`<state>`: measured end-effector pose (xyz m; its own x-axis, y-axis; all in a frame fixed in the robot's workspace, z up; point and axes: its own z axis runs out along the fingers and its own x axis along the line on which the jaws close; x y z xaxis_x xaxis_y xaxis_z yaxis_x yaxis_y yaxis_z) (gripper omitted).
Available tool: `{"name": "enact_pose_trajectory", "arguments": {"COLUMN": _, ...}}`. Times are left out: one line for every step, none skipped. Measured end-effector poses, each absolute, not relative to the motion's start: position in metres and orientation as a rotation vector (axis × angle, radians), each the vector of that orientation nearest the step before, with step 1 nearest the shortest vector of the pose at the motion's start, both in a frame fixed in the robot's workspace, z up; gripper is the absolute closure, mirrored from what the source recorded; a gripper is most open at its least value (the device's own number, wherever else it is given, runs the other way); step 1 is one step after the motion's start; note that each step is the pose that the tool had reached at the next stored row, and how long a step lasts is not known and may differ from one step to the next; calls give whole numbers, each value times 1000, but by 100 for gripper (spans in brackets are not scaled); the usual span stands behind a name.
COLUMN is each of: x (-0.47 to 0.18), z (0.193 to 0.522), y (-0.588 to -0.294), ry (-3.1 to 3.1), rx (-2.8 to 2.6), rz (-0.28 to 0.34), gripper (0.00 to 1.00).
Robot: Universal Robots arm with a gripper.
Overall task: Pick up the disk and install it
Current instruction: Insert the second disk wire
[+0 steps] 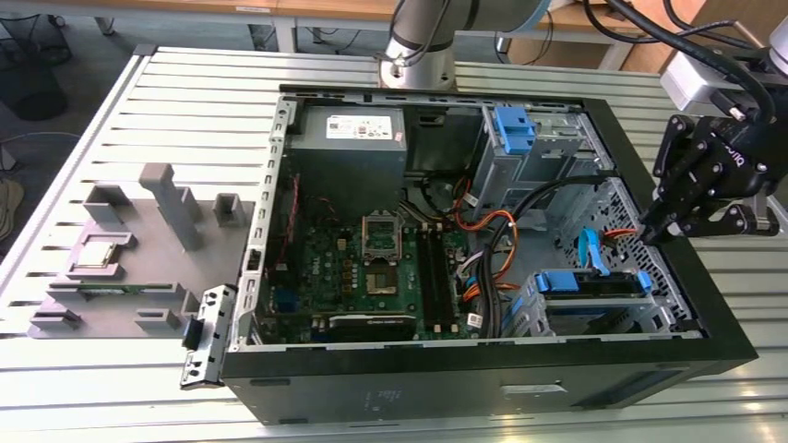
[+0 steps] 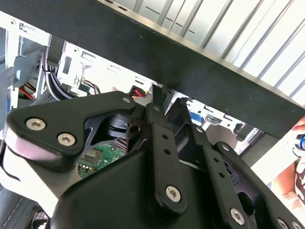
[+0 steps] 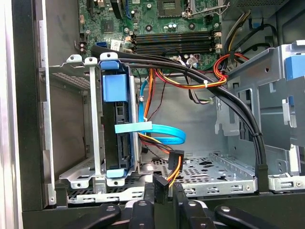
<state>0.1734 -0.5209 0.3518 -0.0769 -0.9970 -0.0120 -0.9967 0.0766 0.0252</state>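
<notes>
Exterior view: gripper [image 1: 662,233] above the open computer case's [image 1: 493,388] edge at that view's right. First wrist view: the disk [image 3: 116,129], blue-framed, stands seated in its drive cage [image 3: 76,124]; fingers [image 3: 159,188] part open, holding nothing. Second wrist view: motherboard [image 2: 97,160] behind the linkage.

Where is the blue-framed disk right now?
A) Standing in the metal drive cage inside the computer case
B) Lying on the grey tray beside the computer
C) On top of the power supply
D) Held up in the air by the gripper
A: in the first wrist view the disk stands on edge in the metal drive cage, while the gripper hangs at the case's edge.
</notes>
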Motion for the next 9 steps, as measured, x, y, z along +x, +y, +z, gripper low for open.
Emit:
{"name": "enact_pose_trajectory", "arguments": {"x": 173, "z": 351, "y": -521, "ry": -2299, "rx": 2129, "rz": -42, "gripper": 71}}
{"name": "enact_pose_trajectory", "arguments": {"x": 173, "z": 350, "y": -521, "ry": -2299, "rx": 2129, "rz": -42, "gripper": 71}}
{"name": "enact_pose_trajectory", "arguments": {"x": 173, "z": 349, "y": -521, "ry": -2299, "rx": 2129, "rz": -42, "gripper": 71}}
{"name": "enact_pose_trajectory", "arguments": {"x": 173, "z": 348, "y": -521, "ry": -2299, "rx": 2129, "rz": -41, "gripper": 71}}
{"name": "enact_pose_trajectory", "arguments": {"x": 173, "z": 349, "y": -521, "ry": -2299, "rx": 2129, "rz": -41, "gripper": 71}}
{"name": "enact_pose_trajectory", "arguments": {"x": 173, "z": 349, "y": -521, "ry": -2299, "rx": 2129, "rz": -41, "gripper": 71}}
{"name": "enact_pose_trajectory", "arguments": {"x": 173, "z": 348, "y": -521, "ry": -2298, "rx": 2129, "rz": -41, "gripper": 71}}
{"name": "enact_pose_trajectory", "arguments": {"x": 173, "z": 348, "y": -521, "ry": -2299, "rx": 2129, "rz": -41, "gripper": 71}}
{"name": "enact_pose_trajectory", "arguments": {"x": 173, "z": 348, "y": -521, "ry": -2299, "rx": 2129, "rz": -42, "gripper": 71}}
